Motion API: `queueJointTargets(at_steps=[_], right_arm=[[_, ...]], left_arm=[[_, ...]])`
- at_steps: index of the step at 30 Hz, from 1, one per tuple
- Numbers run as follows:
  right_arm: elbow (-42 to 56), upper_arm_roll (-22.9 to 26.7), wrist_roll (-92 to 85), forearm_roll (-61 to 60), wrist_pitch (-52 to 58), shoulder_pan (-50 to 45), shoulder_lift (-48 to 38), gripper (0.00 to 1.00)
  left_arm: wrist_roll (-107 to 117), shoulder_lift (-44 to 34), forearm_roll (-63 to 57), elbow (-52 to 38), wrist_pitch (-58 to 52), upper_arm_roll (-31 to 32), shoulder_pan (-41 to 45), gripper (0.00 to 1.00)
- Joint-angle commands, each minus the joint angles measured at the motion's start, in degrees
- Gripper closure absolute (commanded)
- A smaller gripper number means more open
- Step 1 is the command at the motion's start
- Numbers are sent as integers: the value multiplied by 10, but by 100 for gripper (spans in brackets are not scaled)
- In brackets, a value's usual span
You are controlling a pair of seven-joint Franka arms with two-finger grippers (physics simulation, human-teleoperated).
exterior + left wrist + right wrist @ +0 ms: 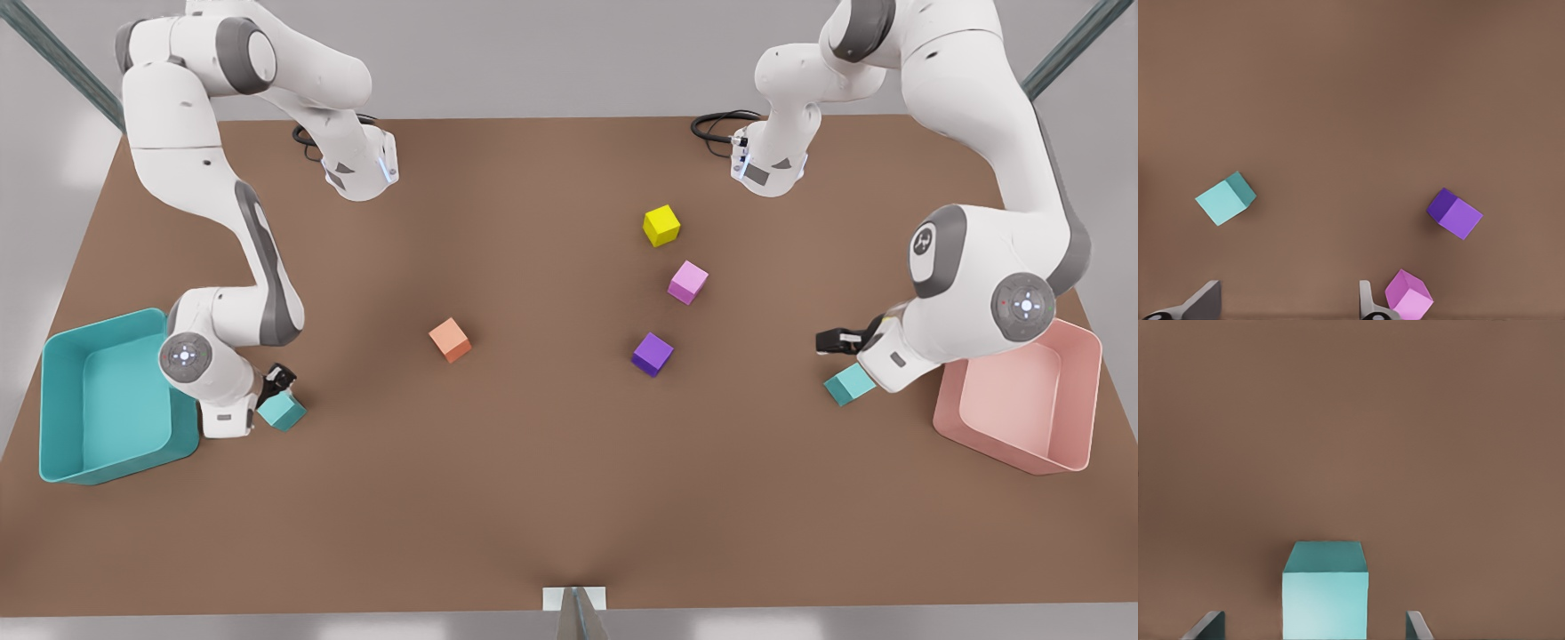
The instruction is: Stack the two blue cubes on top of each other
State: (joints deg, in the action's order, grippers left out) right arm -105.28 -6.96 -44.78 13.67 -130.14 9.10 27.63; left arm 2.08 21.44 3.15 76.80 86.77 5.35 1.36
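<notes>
Beside the teal bin (pixel 53 382) I see the first blue cube (pixel 283 412), matte turquoise, sitting between my right gripper's (pixel 1315 628) spread fingers. The second blue cube (pixel 849 384), identical, lies far from that bin, near my left gripper (pixel 1288 310), which is also spread and holds nothing. A purple cube (pixel 652 353) and an orange cube (pixel 450 340) sit between them.

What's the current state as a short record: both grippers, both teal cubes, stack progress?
right gripper: open, fingers either side of teal cube A, by teal bin
left gripper: open, near teal cube B, by pink bin; cube not between fingers
teal cubes: both on table, far apart
stack: not started
others: yellow cube, pink cube, purple cube, orange cube
</notes>
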Motion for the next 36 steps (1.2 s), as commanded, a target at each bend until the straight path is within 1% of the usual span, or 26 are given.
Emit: queueJointTargets(at_steps=[1,2,3,4,7,9,12,14,18,19,22,27,30,32,36], right_arm=[[0,-2,-229,-5,-13,-1,6,0],[-25,-1,-235,-1,-70,7,0,0],[-51,2,-224,-4,-94,7,-9,0],[-46,5,-216,-7,-57,7,-11,0],[-48,12,-182,-9,-21,13,-21,0],[-53,12,-102,-10,16,17,-29,0],[-53,12,-66,-10,18,17,-21,0],[-53,14,-52,-37,27,17,-14,0],[-52,18,-24,-52,30,23,-9,0],[-52,25,-7,-56,34,24,-9,0],[-50,36,50,-56,48,30,-8,0],[-47,37,128,-56,41,30,7,0],[-38,38,148,-55,44,30,1,0],[-22,50,158,-55,42,30,3,0],[-12,49,181,-55,41,28,4,0]], left_arm=[[7,2,-3,-1,1,0,0,0],[7,2,-3,-1,1,0,0,0],[8,2,-2,0,0,0,1,0],[9,3,-2,1,0,0,3,0],[9,6,-2,-1,1,0,0,0],[8,6,-3,-1,0,0,-2,0],[8,6,-3,-1,1,0,-3,0],[8,6,-3,-1,1,0,-3,0],[8,10,-3,-1,1,0,3,0],[7,11,-2,-1,1,0,1,0],[8,12,-3,-1,1,0,0,0],[8,12,-3,-1,1,0,0,0],[8,12,-3,-1,1,0,-3,0],[9,12,-3,0,1,0,1,0],[9,11,-4,0,1,-1,-4,0]])
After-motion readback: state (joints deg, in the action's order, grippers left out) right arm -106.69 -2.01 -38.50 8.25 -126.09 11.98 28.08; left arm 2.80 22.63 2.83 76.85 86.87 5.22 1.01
